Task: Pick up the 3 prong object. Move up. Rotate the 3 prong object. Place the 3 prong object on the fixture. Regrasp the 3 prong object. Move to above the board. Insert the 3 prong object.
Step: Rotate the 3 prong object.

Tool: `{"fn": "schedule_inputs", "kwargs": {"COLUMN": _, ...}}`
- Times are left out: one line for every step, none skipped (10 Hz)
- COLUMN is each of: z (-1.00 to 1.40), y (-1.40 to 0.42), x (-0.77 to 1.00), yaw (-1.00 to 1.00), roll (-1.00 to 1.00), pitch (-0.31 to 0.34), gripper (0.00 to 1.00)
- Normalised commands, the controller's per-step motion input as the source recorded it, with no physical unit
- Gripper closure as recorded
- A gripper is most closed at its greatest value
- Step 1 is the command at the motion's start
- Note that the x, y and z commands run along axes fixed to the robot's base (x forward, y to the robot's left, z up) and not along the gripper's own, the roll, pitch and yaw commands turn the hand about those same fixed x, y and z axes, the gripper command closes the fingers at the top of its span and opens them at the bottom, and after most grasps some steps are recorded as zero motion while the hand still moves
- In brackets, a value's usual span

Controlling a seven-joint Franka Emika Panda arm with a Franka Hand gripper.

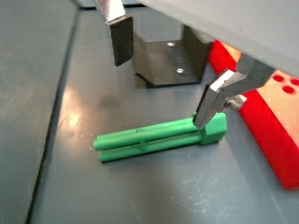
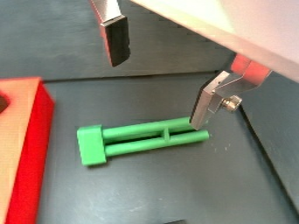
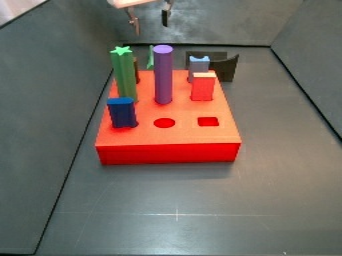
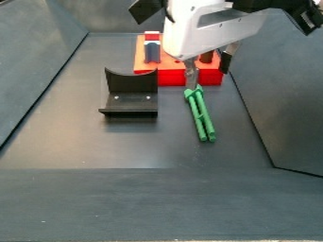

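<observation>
The gripper (image 4: 190, 64) hangs over the dark bench (image 4: 139, 142), in the upper middle of a side view, just in front of the red board (image 3: 167, 140). Its fingers (image 1: 117, 39) are spread wide apart and hold nothing; in both wrist views one silver plate with its dark pad is seen above the piece and one (image 2: 205, 107) is seen over its end.

The 3 prong object (image 1: 158, 137) lies flat on the bench, between and below the fingers. In both wrist views it looks like a long green bar with a groove along it and a wider block at one end (image 2: 140, 140). In a side view it lies as a thin green stick (image 4: 199, 112), running from the board toward the lower right of the frame. Both finger tips stand well above it, not touching it.

The fixture (image 4: 128, 92) stands on the bench at the left of the 3 prong object in that side view, apart from it. In a wrist view it shows as a dark angular bracket (image 1: 163, 59) behind the fingers, beside the board's red edge (image 1: 274, 131).

On the board stand a green star-topped post (image 3: 123, 70), a purple cylinder (image 3: 162, 73), a blue block (image 3: 122, 111) and a red block with pale top (image 3: 202, 82).
</observation>
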Motion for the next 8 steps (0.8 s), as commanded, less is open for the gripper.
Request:
{"fn": "schedule_inputs", "kwargs": {"z": -0.04, "y": 0.01, "x": 0.03, "yaw": 1.0, "roll": 0.0, "pitch": -0.003, "gripper": 0.0}}
{"fn": "schedule_inputs", "kwargs": {"z": -0.04, "y": 0.01, "x": 0.03, "yaw": 1.0, "roll": 0.0, "pitch": -0.003, "gripper": 0.0}}
{"fn": "schedule_inputs", "kwargs": {"z": -0.04, "y": 0.01, "x": 0.03, "yaw": 1.0, "roll": 0.0, "pitch": -0.003, "gripper": 0.0}}
{"fn": "schedule_inputs", "kwargs": {"z": -0.04, "y": 0.0, "x": 0.03, "yaw": 1.0, "roll": 0.0, "pitch": -0.003, "gripper": 0.0}}
{"fn": "schedule_inputs", "kwargs": {"z": -0.04, "y": 0.0, "x": 0.03, "yaw": 1.0, "roll": 0.0, "pitch": -0.003, "gripper": 0.0}}
{"fn": "schedule_inputs", "kwargs": {"z": -0.04, "y": 0.0, "x": 0.03, "yaw": 1.0, "roll": 0.0, "pitch": -0.003, "gripper": 0.0}}
{"fn": "schedule_inputs", "kwargs": {"z": -0.04, "y": 0.0, "x": 0.03, "yaw": 1.0, "roll": 0.0, "pitch": -0.003, "gripper": 0.0}}
{"fn": "schedule_inputs", "kwargs": {"z": -0.04, "y": 0.0, "x": 0.03, "yaw": 1.0, "roll": 0.0, "pitch": -0.003, "gripper": 0.0}}
